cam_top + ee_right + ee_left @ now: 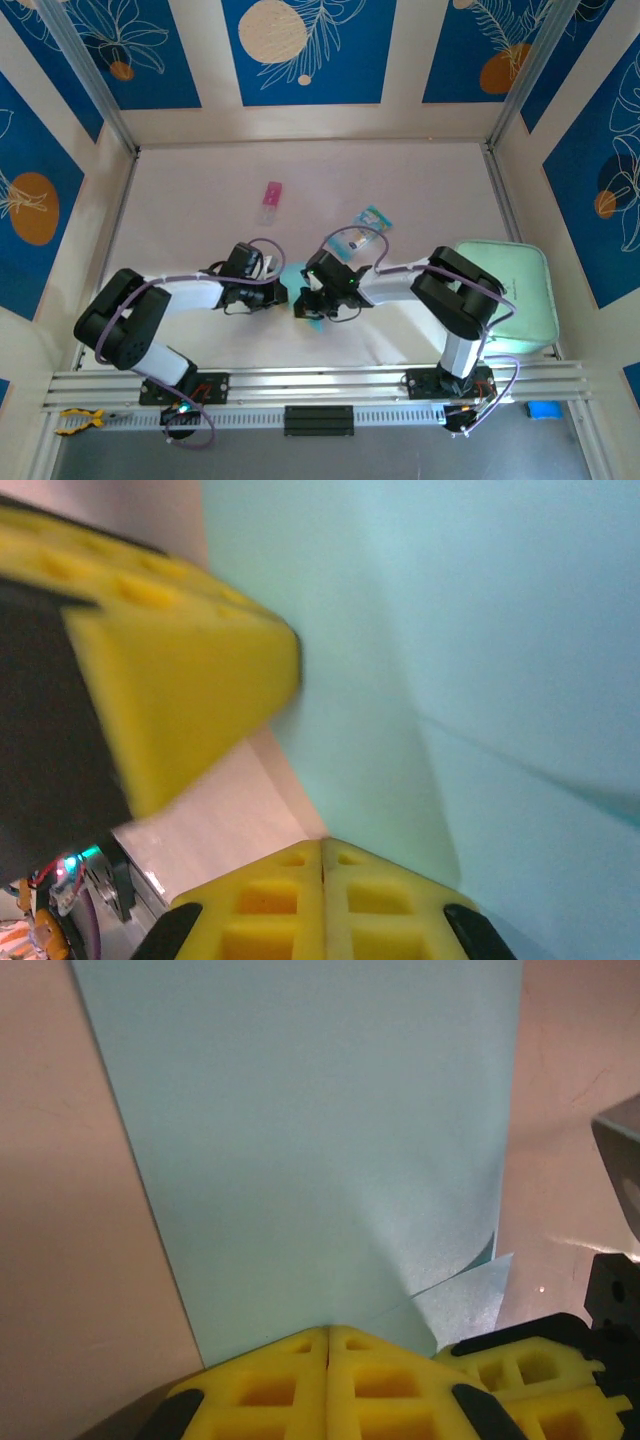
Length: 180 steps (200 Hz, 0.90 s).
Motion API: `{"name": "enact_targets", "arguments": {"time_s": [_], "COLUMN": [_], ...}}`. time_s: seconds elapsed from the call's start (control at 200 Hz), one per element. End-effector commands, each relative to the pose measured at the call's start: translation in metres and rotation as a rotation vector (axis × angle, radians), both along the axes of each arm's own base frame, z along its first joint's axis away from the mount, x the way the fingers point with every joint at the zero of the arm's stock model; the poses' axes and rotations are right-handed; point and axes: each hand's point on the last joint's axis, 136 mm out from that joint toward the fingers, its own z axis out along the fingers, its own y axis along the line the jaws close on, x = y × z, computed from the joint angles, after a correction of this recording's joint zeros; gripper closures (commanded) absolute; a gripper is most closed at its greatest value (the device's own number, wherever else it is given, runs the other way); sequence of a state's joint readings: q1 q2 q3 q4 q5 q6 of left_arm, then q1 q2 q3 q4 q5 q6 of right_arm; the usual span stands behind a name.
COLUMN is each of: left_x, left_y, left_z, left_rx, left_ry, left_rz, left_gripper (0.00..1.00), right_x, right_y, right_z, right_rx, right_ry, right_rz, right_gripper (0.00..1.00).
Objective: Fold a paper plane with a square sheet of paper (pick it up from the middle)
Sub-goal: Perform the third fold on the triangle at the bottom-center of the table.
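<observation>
Left gripper (328,1332) and right gripper (322,845) each was shut and empty, with the square sheet of paper (320,1140) ahead of its tips; even pressure would keep creases straight.

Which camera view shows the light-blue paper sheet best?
Left wrist: the square sheet of paper spans the frame, both side edges visible. Right wrist shows a blurred close-up; top external, a small sliver.
</observation>
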State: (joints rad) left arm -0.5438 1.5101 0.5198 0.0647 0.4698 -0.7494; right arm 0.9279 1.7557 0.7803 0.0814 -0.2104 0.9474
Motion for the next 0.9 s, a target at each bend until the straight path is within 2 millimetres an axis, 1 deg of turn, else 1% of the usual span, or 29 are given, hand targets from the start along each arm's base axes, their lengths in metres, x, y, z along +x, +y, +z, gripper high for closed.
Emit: {"name": "enact_targets", "arguments": {"time_s": [0.0,0.075,0.135,0.205,0.28,0.455,0.515,0.595,0.655,0.895], "left_x": [-0.015,-0.015,-0.014,-0.014,-0.013,-0.014,-0.014,-0.014,-0.014,-0.014], "left_y": [0.022,0.021,0.020,0.019,0.019,0.019,0.018,0.019,0.019,0.020], "left_z": [-0.032,-0.033,-0.034,-0.034,-0.033,-0.033,-0.032,-0.033,-0.032,-0.033], "left_rx": [0.133,0.131,0.129,0.123,0.123,0.124,0.121,0.127,0.129,0.138], "left_ry": [0.074,0.078,0.081,0.081,0.082,0.084,0.082,0.083,0.083,0.084], "left_rz": [0.010,0.010,0.009,0.009,0.009,0.005,0.003,0.004,0.002,0.001], "left_gripper": [0.92,0.93,0.93,0.93,0.93,0.93,0.93,0.93,0.94,0.95], "right_x": [-0.019,-0.021,-0.022,-0.017,-0.010,0.009,0.012,0.010,0.005,-0.026], "right_y": [-0.025,-0.032,-0.032,-0.021,-0.008,0.015,0.017,0.009,0.003,-0.031], "right_z": [-0.010,-0.007,-0.002,0.011,0.019,0.014,0.008,-0.005,-0.009,-0.005], "right_rx": [-0.051,-0.042,-0.019,0.028,0.049,0.052,0.035,-0.006,-0.006,0.022], "right_ry": [0.053,0.056,0.055,0.039,0.019,0.021,0.025,0.053,0.060,0.083], "right_rz": [0.000,-0.008,-0.009,0.007,0.021,0.017,0.014,0.004,0.002,0.022], "right_gripper": [0.96,0.95,0.95,0.94,0.94,0.94,0.94,0.93,0.93,0.92]}}
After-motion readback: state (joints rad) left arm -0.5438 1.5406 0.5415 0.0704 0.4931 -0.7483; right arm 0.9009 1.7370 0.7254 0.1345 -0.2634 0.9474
